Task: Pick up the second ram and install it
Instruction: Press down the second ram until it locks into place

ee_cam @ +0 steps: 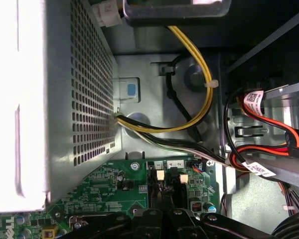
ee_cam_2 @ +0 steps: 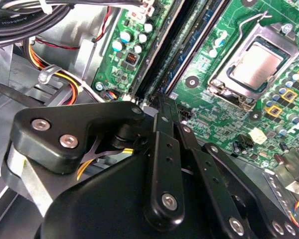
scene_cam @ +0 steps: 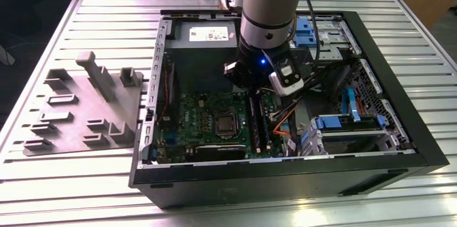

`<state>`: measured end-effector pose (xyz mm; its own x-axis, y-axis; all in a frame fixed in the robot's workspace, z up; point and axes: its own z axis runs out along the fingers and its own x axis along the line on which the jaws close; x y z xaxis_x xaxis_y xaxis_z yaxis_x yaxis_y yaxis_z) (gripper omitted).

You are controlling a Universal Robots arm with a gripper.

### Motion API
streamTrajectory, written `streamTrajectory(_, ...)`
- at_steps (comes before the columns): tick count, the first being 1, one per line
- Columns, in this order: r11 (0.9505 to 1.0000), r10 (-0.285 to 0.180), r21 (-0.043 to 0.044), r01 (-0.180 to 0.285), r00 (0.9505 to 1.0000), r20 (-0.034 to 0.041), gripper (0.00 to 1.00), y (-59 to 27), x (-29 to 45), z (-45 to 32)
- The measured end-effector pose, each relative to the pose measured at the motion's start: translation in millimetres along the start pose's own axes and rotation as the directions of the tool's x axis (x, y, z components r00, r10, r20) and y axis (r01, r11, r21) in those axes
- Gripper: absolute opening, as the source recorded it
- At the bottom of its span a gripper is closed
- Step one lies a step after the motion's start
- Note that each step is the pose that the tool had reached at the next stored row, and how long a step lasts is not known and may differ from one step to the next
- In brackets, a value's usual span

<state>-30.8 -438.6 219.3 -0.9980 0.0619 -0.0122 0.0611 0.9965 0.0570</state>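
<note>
End effector (ee_cam_2: 162, 107) low over motherboard (ee_cam_2: 229, 114) slots, fingers seemingly together.

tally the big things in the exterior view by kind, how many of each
open computer case: 1
grey fixture plate: 1
robot arm: 1
slatted metal table: 1
Total: 4
</note>
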Motion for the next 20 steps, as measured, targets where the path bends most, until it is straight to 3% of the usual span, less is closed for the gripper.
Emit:
streamTrajectory(12, 1.0, 0.0, -0.0004, 0.0, 1.0, -0.0001, 0.1, -0.1, 0.0, 2.0)
streamTrajectory(15, 1.0, 0.0, -0.002, 0.0, 1.0, 0.0005, 0.1, 0.3, -0.1, -1.6)
streamTrajectory(20, 1.0, 0.0, 0.0051, 0.0, 1.0, 0.0004, 0.1, 0.5, -0.1, -8.4)
